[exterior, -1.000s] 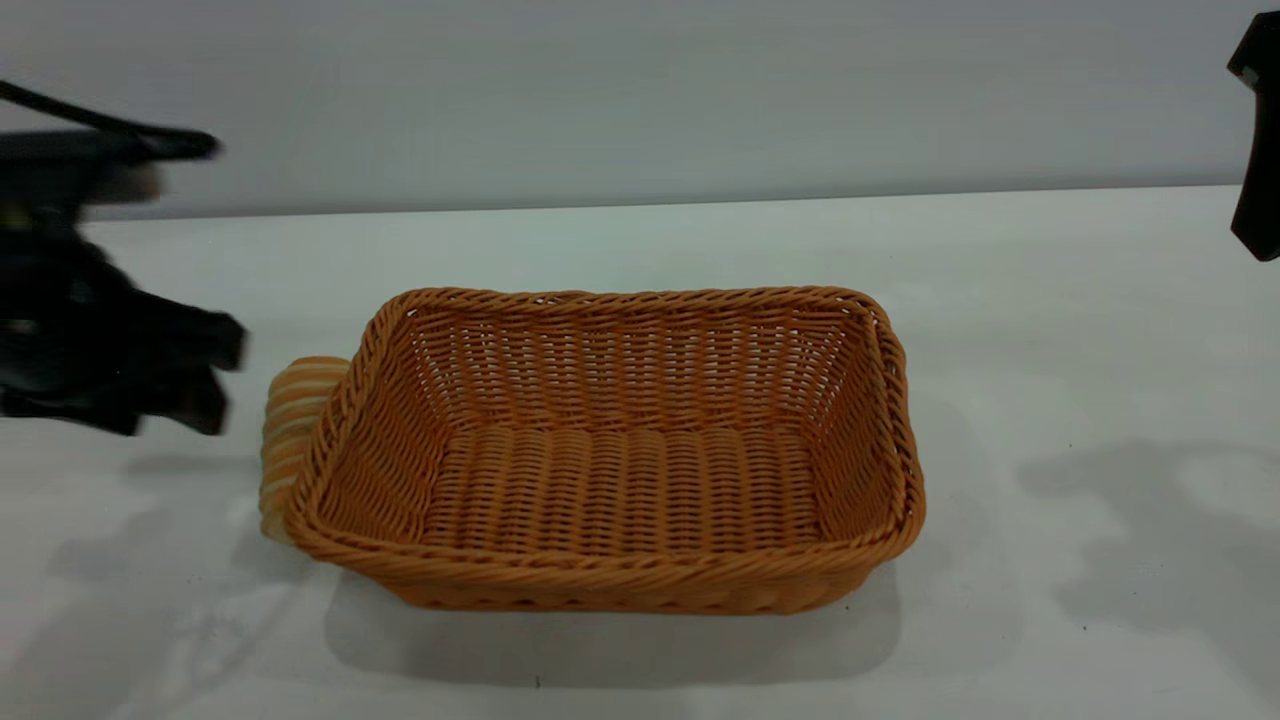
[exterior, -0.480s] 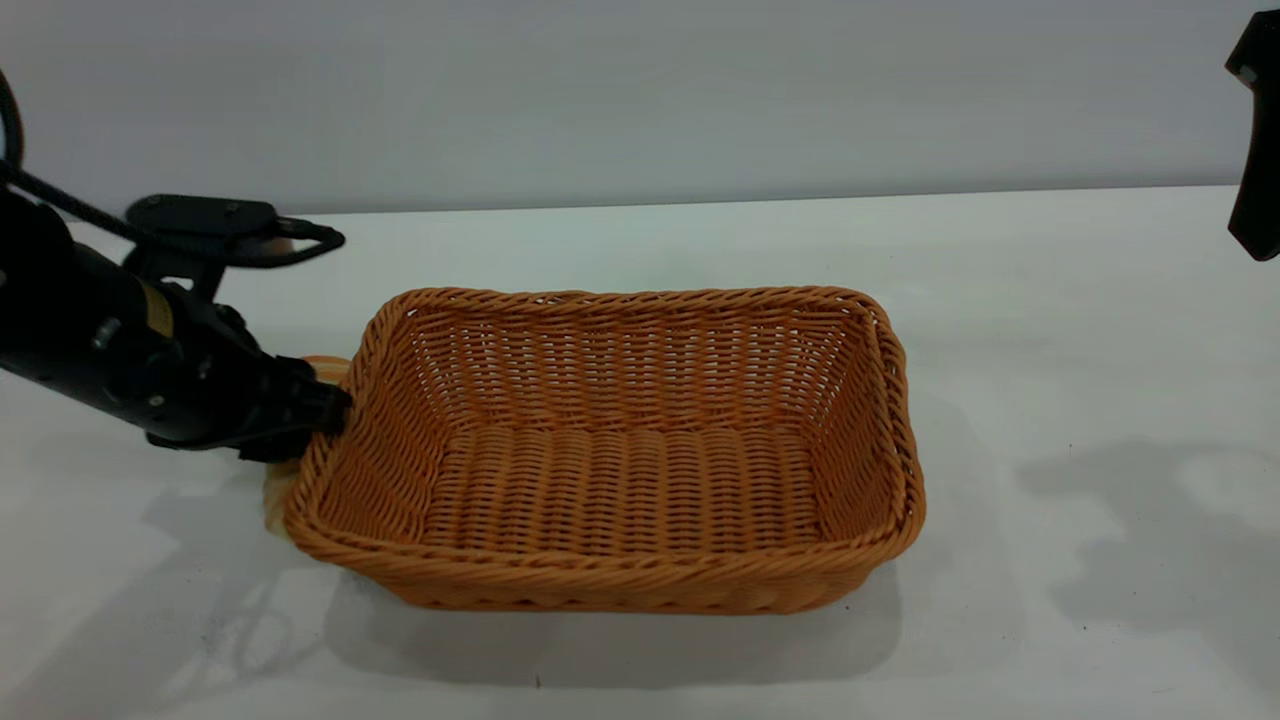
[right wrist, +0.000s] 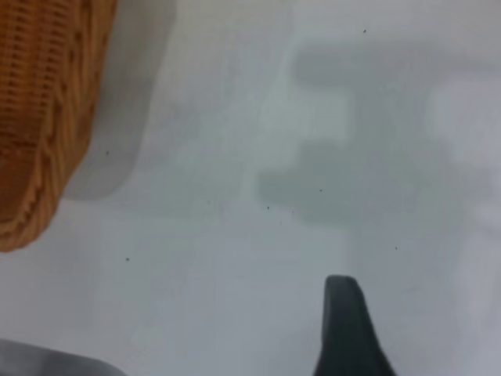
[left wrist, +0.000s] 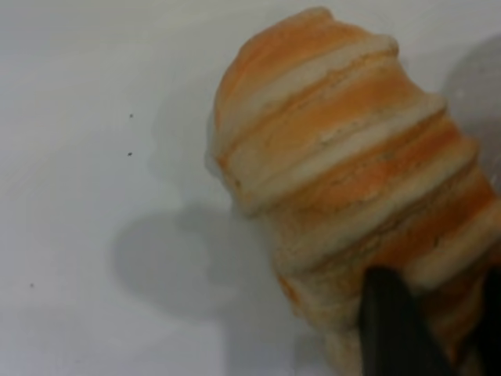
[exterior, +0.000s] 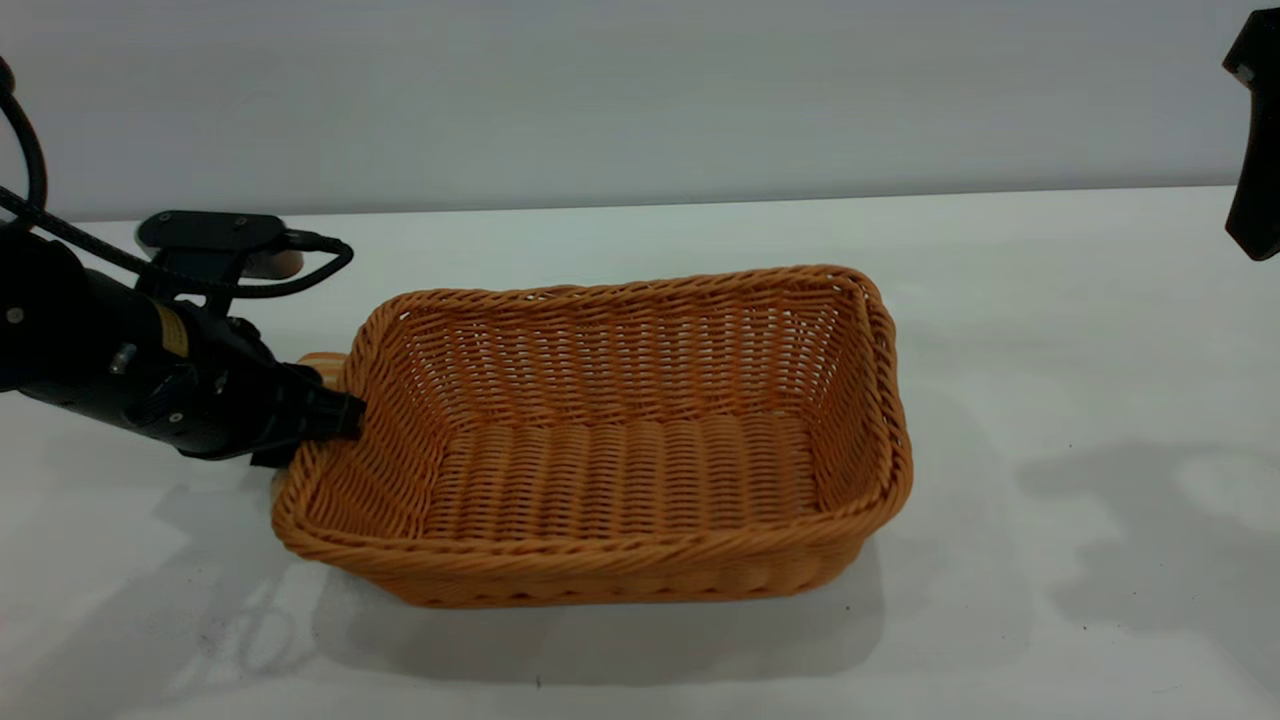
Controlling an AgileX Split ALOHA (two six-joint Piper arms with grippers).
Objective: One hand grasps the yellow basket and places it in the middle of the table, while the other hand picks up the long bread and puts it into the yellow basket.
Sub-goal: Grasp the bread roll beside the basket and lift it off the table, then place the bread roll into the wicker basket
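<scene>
The yellow basket, a large orange-tan wicker rectangle, stands empty mid-table, turned slightly askew. The long bread, striped orange and cream, lies on the table against the basket's left outer wall and is mostly hidden behind my left gripper and the rim. My left gripper reaches in from the left, low, touching the basket's left rim. In the left wrist view the bread fills the picture, and my left gripper has its two dark fingers closing on the loaf's near end. My right gripper hangs high at the far right, empty.
The white table stretches bare to the right of the basket and in front of it. In the right wrist view the basket's corner is off to one side, over white tabletop with arm shadows.
My left gripper swept in from the left with jaws wide and came down onto the bread beside the basket. The basket got nudged: it has swung slightly and its far right corner sits higher in view.
</scene>
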